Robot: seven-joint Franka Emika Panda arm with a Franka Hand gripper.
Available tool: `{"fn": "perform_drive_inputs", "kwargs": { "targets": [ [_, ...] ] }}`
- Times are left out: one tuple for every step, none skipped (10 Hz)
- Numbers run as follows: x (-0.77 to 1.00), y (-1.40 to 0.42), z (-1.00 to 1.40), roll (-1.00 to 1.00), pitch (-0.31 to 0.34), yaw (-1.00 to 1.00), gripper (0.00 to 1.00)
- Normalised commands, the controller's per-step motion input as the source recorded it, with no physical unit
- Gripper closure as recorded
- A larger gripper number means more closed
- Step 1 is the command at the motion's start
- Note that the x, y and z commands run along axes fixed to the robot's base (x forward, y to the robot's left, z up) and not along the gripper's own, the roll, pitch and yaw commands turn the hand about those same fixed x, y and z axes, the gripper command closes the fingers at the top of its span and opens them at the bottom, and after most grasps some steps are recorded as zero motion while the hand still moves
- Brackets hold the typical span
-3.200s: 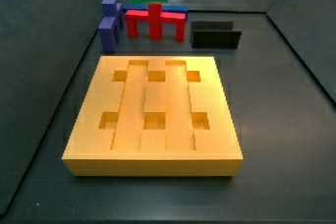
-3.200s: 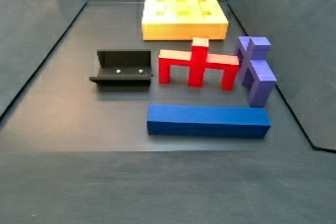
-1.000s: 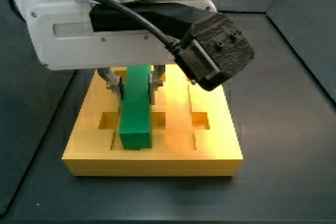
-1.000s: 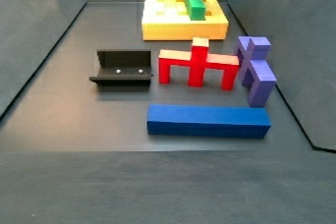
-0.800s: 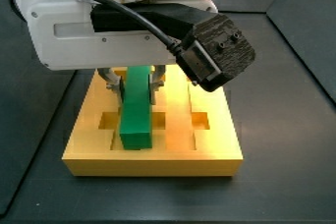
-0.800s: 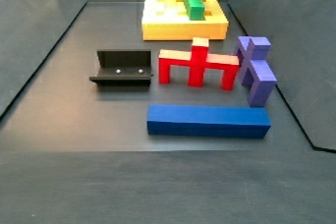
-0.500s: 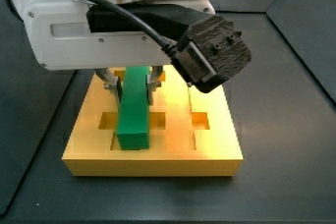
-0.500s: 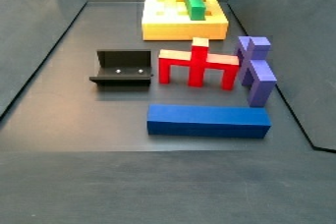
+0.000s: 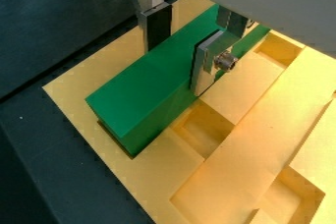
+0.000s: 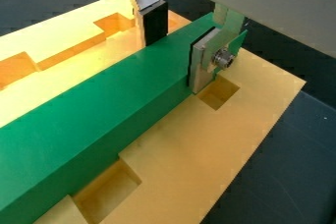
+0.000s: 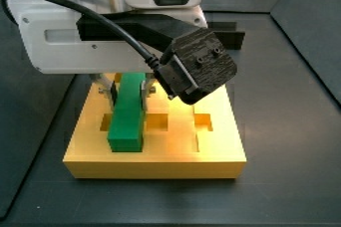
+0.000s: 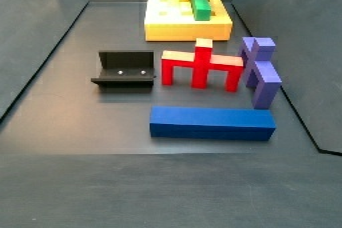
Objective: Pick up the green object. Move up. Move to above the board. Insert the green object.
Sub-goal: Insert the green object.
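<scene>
Fingers (image 9: 206, 59) are clamped on the green object (image 9: 147, 85) near its middle, gripper (image 10: 178, 33) over the board (image 11: 213, 156). Obj is laid lengthwise in a board groove (far end close to board edge). Red cross (image 12: 202, 65), blue block (image 12: 211, 122) & fixture (image 12: 123, 70) are seen well apart on the floor.

The pincer (image 10: 182, 41) grips the bar (image 10: 92, 140) lying lengthwise on the board (image 10: 243, 140).
</scene>
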Motion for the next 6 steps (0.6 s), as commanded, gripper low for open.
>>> {"fn": "perform_drive_inputs", "kwargs": {
  "targets": [
    [-0.03,0.00,-0.19,0.07,0.000,-0.09,1.00],
    [0.00,0.00,-0.30,0.04,0.000,0.00,1.00],
    [-0.02,0.00,-0.39,0.00,-0.039,0.00,1.00],
    [0.00,0.00,-0.41,0.00,-0.044,0.00,1.00],
    [0.00,0.00,-0.23,0.00,0.000,0.00,1.00],
    [0.00,0.00,0.00,0.00,0.000,0.00,1.00]
  ]
}}
